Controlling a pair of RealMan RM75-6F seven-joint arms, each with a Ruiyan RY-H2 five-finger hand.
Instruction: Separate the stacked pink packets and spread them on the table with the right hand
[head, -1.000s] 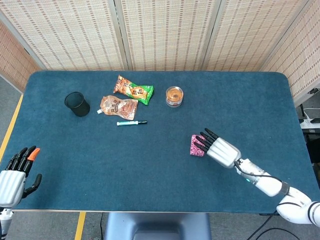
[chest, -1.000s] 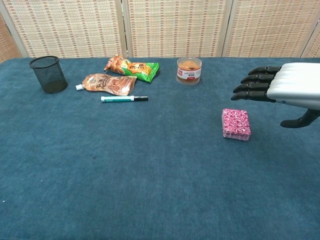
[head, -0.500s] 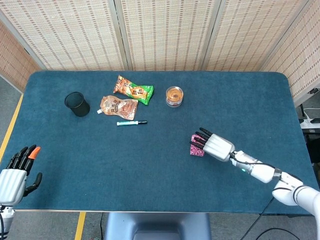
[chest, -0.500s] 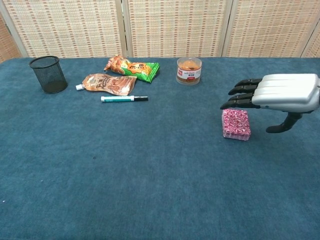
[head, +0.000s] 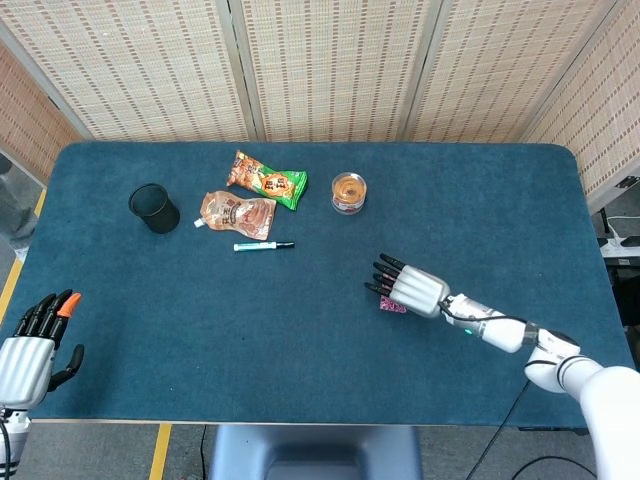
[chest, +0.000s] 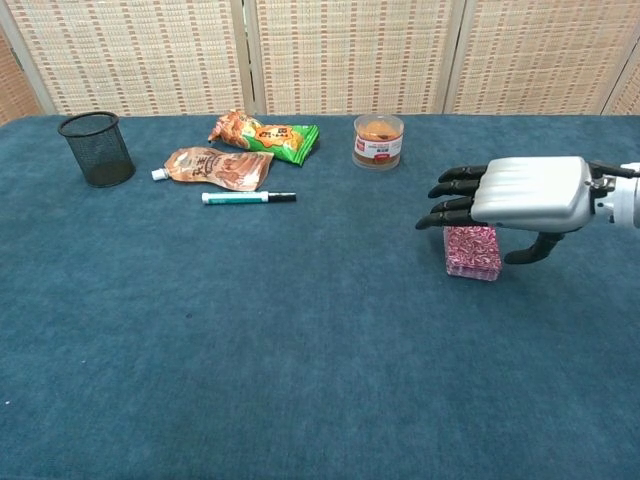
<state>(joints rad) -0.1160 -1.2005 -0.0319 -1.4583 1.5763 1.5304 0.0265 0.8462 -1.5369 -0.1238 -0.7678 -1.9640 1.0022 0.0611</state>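
The stack of pink packets (chest: 473, 253) lies on the table right of centre; in the head view only its lower edge (head: 392, 305) shows under my palm. My right hand (chest: 510, 193) hovers flat just above the stack, palm down, fingers straight and pointing left past it, thumb hanging down at the stack's right side. The frames do not show whether it touches the stack. From overhead the right hand (head: 408, 287) covers most of the stack. At the table's near left corner, my left hand (head: 30, 345) is open and holds nothing.
A black mesh cup (chest: 96, 148) stands at the far left. Two snack pouches (chest: 262, 135) (chest: 215, 167), a green-and-white marker (chest: 248, 197) and a small clear jar (chest: 378, 140) lie along the back of the blue table (chest: 250, 340).
My right hand has slid left and lowered, from beside and above the stack to directly over it. The stack and the left hand have not moved.
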